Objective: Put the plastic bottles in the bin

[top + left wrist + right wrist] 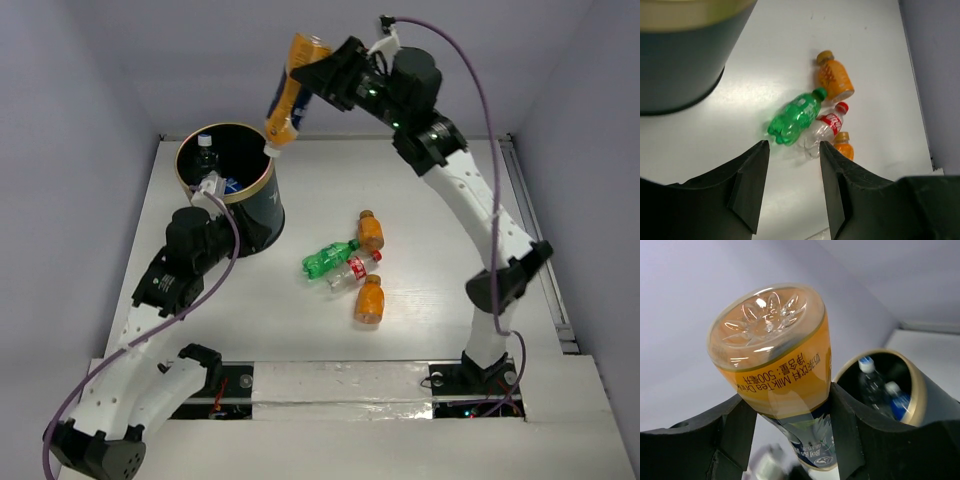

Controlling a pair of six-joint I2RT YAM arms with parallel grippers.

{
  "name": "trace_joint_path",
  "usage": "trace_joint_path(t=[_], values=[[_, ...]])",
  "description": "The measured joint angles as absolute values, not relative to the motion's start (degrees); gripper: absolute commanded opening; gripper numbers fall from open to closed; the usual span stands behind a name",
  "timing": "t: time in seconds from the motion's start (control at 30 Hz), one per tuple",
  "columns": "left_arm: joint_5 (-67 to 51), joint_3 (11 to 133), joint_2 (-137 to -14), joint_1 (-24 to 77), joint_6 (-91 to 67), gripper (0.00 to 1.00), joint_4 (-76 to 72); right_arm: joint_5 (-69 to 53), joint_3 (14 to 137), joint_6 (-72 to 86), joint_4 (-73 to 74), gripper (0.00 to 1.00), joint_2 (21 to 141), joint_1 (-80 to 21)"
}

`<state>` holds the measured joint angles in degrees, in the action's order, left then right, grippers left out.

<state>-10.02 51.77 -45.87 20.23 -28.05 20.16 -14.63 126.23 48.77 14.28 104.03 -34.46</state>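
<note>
My right gripper (318, 75) is shut on an orange milk-tea bottle (287, 92) and holds it cap-down, high above the table, its cap just over the right rim of the navy bin (262, 215). In the right wrist view the bottle (777, 360) fills the jaws and the bin (920, 390) lies below with clear, blue-capped bottles (872, 385) inside. My left gripper (792, 167) is open and empty, beside the bin. On the table lie a green bottle (328, 259), a clear red-label bottle (353, 270) and two orange bottles (370, 231), (369, 298).
The bin's dark wall (685, 65) stands close at the upper left of the left wrist view. The four loose bottles lie clustered at the table's middle (812, 117). Grey walls enclose the table; a rail (540, 230) runs along its right edge.
</note>
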Motion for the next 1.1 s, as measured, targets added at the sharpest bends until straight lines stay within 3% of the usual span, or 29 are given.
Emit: trace_joint_path(t=[0.17,0.3,0.43,0.57,0.77,0.83,0.93,0.97,1.03,1.1], values=[[-9.82,43.70,-39.29,20.23,-32.62,0.42,23.09,-9.13,141.99,51.90,10.76,0.60,118.72,-38.63],[-10.37,39.16,-33.85,20.25,-36.07,0.56,25.80,-4.91,144.55,52.82,9.56,0.60,124.95,-41.12],[-11.46,36.64,-30.15,20.25,-38.06,0.64,27.86,-2.20,144.73,52.90,9.89,0.70,129.62,-42.92],[-12.75,35.90,-29.52,20.97,-38.76,0.67,27.86,-0.38,145.38,52.49,11.14,0.93,133.10,-44.07],[-13.39,35.90,-33.50,23.51,-37.71,0.70,25.17,1.23,142.76,50.30,12.08,0.95,130.78,-44.62],[-13.19,35.99,-36.12,24.64,-36.62,0.70,23.92,1.76,140.27,48.53,12.38,0.88,127.85,-44.62],[-12.62,36.86,-41.17,26.76,-34.41,0.71,21.78,2.90,132.73,44.69,12.32,0.47,120.27,-44.60],[-12.47,37.41,-43.03,27.53,-33.63,0.71,21.06,3.20,127.81,43.51,11.31,0.25,116.36,-44.45],[-11.57,38.76,-47.35,29.61,-31.90,0.72,19.14,3.62,116.97,41.95,10.55,0.12,107.37,-43.77],[-10.66,40.25,-51.72,32.14,-30.30,0.75,17.32,3.20,106.34,40.91,9.06,0.07,98.56,-42.35]])
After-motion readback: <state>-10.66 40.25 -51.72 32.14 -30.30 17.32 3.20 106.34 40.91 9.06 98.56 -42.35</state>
